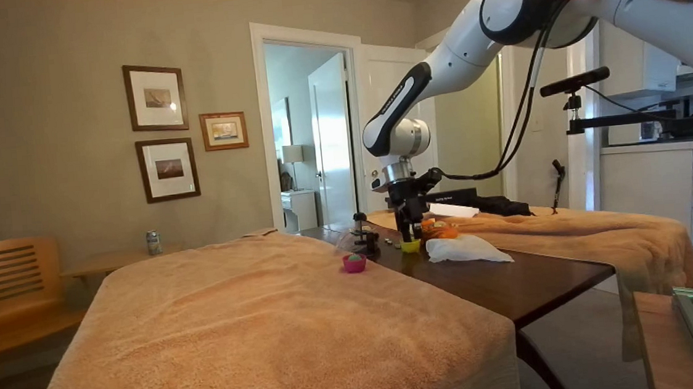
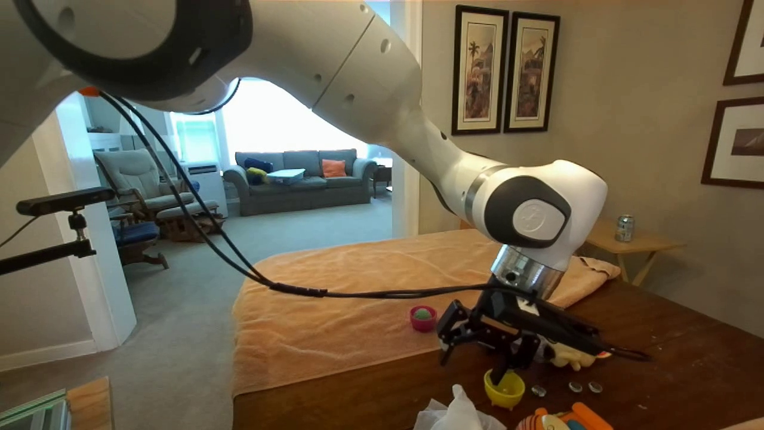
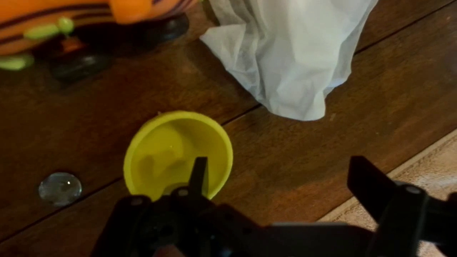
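My gripper [image 3: 278, 160] is open, with wide room between its fingers. In the wrist view its left finger overlaps the inside of a small yellow bowl [image 3: 167, 142], and its right finger is over the table outside the bowl. In an exterior view the gripper [image 2: 471, 368] has one fingertip at or inside the rim of the yellow bowl [image 2: 507, 395]; I cannot tell if it touches. The bowl looks empty apart from shadow. A pink bowl [image 2: 423, 326] holding a green round thing [image 2: 422, 313] stands on the orange towel [image 2: 334, 334], and also shows in an exterior view [image 1: 355, 268].
A white crumpled bag or cloth [image 3: 292, 60] and an orange striped toy [image 3: 71, 14] lie beside the yellow bowl. Clear glass pebbles [image 3: 60, 189] lie on the dark wooden table [image 1: 514, 280]. A cream-coloured toy [image 2: 570, 356] is behind the gripper. A can [image 2: 624, 228] stands on a side table.
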You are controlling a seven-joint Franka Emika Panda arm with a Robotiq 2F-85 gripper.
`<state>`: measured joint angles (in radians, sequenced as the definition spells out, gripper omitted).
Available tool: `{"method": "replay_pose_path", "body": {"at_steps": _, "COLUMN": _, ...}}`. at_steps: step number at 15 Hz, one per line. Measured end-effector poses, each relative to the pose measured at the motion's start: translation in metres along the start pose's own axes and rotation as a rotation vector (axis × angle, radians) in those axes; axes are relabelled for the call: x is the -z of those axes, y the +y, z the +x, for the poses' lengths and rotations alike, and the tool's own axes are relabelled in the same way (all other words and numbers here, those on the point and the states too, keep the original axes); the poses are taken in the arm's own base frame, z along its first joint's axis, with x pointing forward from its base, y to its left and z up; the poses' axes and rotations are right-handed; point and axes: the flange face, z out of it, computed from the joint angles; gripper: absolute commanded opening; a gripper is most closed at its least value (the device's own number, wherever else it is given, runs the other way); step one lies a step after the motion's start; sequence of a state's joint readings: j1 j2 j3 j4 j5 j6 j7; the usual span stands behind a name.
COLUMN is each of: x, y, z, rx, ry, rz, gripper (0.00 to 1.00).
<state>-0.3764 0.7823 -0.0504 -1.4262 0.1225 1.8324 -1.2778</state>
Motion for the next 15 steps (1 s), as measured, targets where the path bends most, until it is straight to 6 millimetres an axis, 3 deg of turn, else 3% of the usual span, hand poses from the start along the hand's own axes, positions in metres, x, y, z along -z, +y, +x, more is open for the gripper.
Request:
{"method": "replay_pose_path", "body": {"at_steps": 12, "x": -0.029, "y": -0.025, "z": 0.045, "rx": 0.046, "ry": -0.087, "rz": -0.003, "gripper": 1.0}}
{"method": "replay_pose_path", "body": {"at_steps": 15, "x": -0.029, "y": -0.034, "z": 0.056, "rx": 0.061, "ry": -0.104, "rz": -0.016, "gripper": 1.0}}
